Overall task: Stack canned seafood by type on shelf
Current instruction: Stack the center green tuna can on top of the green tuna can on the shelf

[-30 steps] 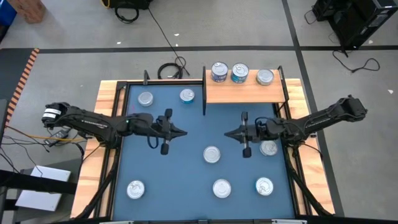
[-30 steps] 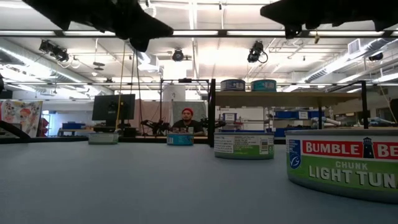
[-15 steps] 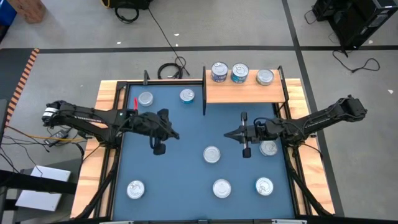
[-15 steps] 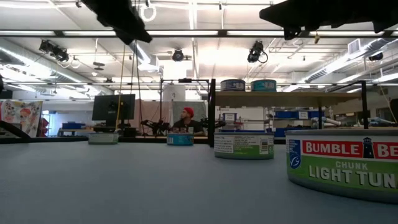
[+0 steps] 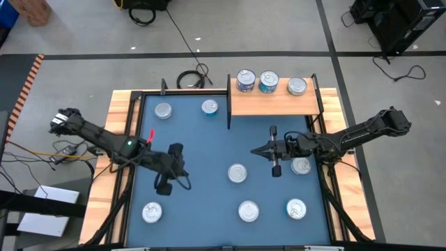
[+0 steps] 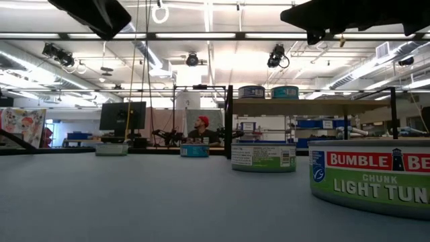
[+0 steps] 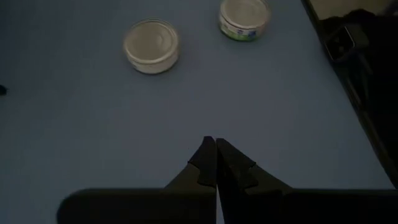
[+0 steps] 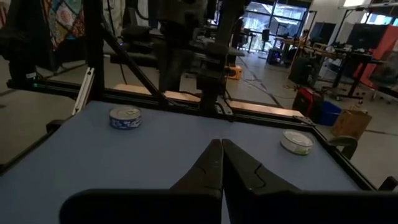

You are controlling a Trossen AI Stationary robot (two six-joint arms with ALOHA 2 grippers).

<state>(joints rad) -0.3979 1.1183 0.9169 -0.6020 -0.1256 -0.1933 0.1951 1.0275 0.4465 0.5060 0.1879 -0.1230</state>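
Across the middle of the high view a blue mat (image 5: 209, 202) is spread on the table, and the tins are scattered over it. At the upper right of the mat a small wooden shelf (image 5: 275, 104) with thin black posts is set, and three tins are lined up along its far edge: two with bluish labels (image 5: 245, 80) (image 5: 269, 81) and one plain silver (image 5: 297, 86).

On the mat, a silver tin (image 5: 163, 110) and a blue-sided tin (image 5: 210, 107) are seen near the upper edge, well apart from each other. A tin (image 5: 237, 173) is placed near the centre. Three more are spread along the lower part: one at lower left (image 5: 152, 212), one at lower middle (image 5: 249, 210) and one at lower right (image 5: 296, 208). Another tin (image 5: 301, 166) is partly covered by the right arm.

Left of centre, the left gripper (image 5: 180, 169) is held above the mat, between the upper and lower tins, with its fingers (image 7: 208, 163) pressed together and nothing between them. Right of centre, the right gripper (image 5: 255, 149) is pointed toward the middle of the mat, just below the shelf; its fingers (image 8: 214, 163) are likewise clenched on nothing.

At table height, a green-labelled tuna tin (image 6: 373, 176) is seen large at the right edge, and a person (image 6: 199, 130) is seated in the room behind.
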